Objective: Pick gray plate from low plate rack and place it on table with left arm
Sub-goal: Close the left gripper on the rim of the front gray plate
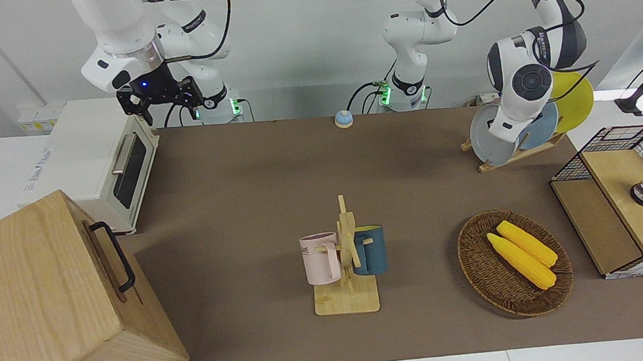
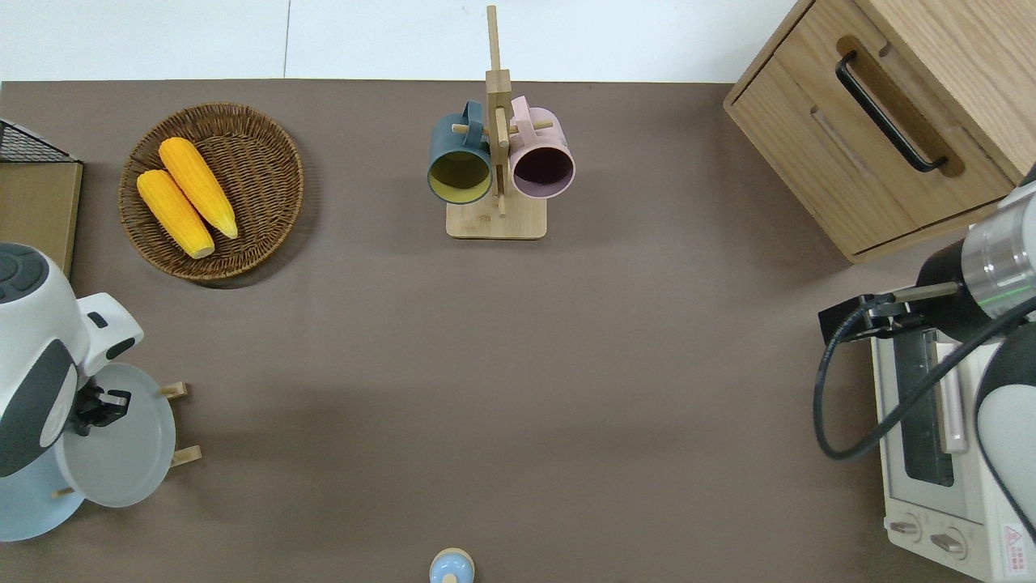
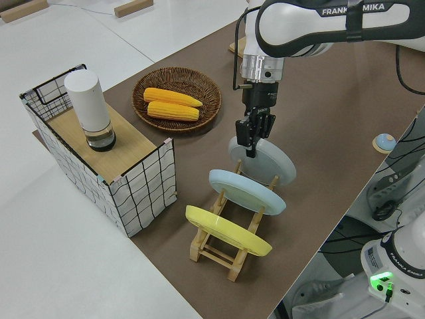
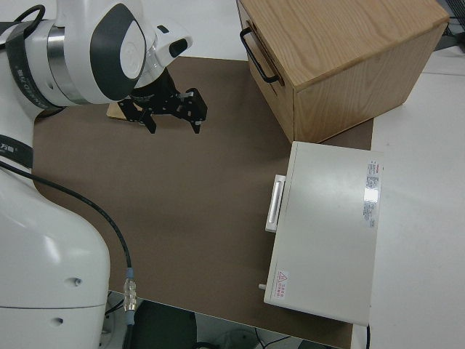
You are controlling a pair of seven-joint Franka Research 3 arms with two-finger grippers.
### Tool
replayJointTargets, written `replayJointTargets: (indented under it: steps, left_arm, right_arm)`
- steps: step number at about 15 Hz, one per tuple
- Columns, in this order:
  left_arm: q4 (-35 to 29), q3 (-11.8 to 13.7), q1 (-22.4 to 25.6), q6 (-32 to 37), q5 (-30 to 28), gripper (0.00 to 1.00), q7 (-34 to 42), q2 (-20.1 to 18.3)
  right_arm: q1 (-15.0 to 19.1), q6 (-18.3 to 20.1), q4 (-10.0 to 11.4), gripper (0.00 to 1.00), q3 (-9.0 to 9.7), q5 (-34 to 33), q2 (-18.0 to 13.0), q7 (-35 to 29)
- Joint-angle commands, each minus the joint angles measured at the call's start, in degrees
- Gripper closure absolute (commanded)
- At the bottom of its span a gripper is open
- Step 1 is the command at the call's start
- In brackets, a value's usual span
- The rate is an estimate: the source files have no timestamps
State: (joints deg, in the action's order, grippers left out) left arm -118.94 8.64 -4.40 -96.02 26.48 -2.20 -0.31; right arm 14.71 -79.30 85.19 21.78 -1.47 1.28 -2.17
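Observation:
The gray plate (image 3: 273, 163) (image 2: 121, 453) (image 1: 489, 141) stands slanted in the low plate rack (image 3: 219, 249) (image 1: 523, 153), in the slot farthest from the robots, at the left arm's end of the table (image 2: 518, 364). My left gripper (image 3: 251, 141) (image 2: 101, 405) comes down on the plate's upper rim. Its fingers sit close together on either face of the rim, and it is still closing on the plate. The plate still rests in its slot. In the front view the arm's wrist hides the fingers. The right gripper (image 4: 174, 123) (image 1: 162, 104) is parked and open.
A light blue plate (image 3: 246, 191) and a yellow plate (image 3: 226, 229) fill the other rack slots. Farther from the robots lies a wicker basket (image 2: 212, 190) with corn; a wire crate (image 3: 99, 159) stands at the table's end. Mid-table stands a mug stand (image 2: 495, 162); a bell (image 2: 451, 567) lies near the robots.

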Motion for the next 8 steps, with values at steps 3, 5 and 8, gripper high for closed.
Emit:
replayJointTargets:
  steps: [3, 5, 8]
  left_arm:
    - [-1.1, 0.6, -0.3, -0.6, 1.3, 0.85, -0.5, -1.2]
    - [-1.1, 0.6, -0.3, -0.6, 1.3, 0.85, -0.4, -1.2]
    - [0.3, 0.6, -0.3, -0.3, 1.4, 0.87, -0.3, -1.3]
  right_arm:
    - [1.5, 0.8, -0.6, 0.017, 1.34, -0.4, -0.1, -0.7]
    - [1.5, 0.8, -0.6, 0.017, 1.34, -0.4, -0.1, -0.7]
    - [1.5, 0.8, -0.6, 0.017, 1.34, -0.4, -0.1, -0.7]
